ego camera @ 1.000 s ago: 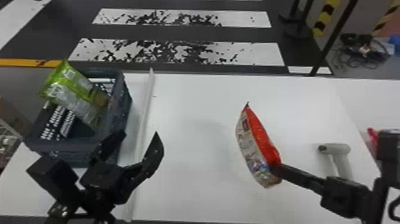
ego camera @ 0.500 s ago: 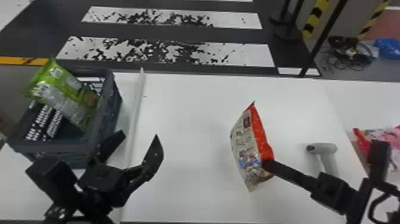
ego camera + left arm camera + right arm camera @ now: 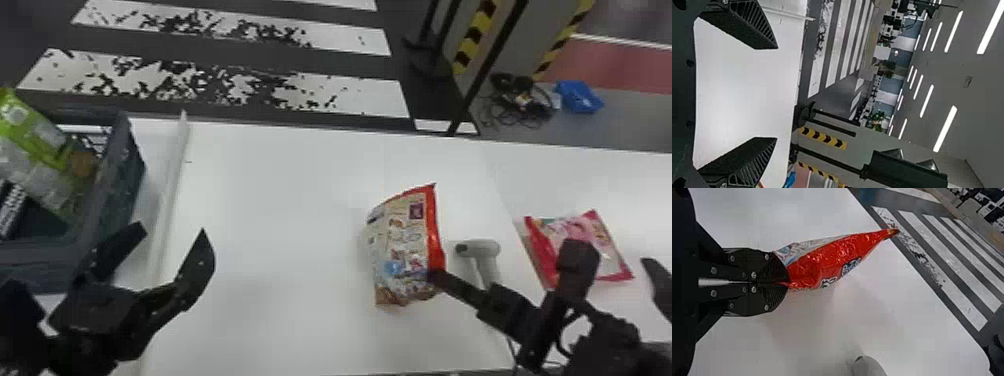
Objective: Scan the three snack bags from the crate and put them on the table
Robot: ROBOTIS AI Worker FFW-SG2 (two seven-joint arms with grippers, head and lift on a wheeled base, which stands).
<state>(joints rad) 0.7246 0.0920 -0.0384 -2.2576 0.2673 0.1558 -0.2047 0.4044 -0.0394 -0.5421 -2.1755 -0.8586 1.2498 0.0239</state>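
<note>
The right jaws [image 3: 785, 282] grasp the red-and-cream plastic snack bag [image 3: 404, 245] by its red side, probably the best hold for something so light, soft and crushable, while the left jaws [image 3: 172, 232] stand spread.

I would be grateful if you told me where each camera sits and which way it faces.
Head view: on the head, facing forward and down over the table and crate; the left gripper and right gripper show.
Left wrist view: on the left wrist, facing out past its two spread fingers, across the table to striped floor and ceiling lights.
Right wrist view: on the right wrist, facing along its closed fingers over the table.
Shared by head and right wrist views: the gripped snack bag and scanner.
</note>
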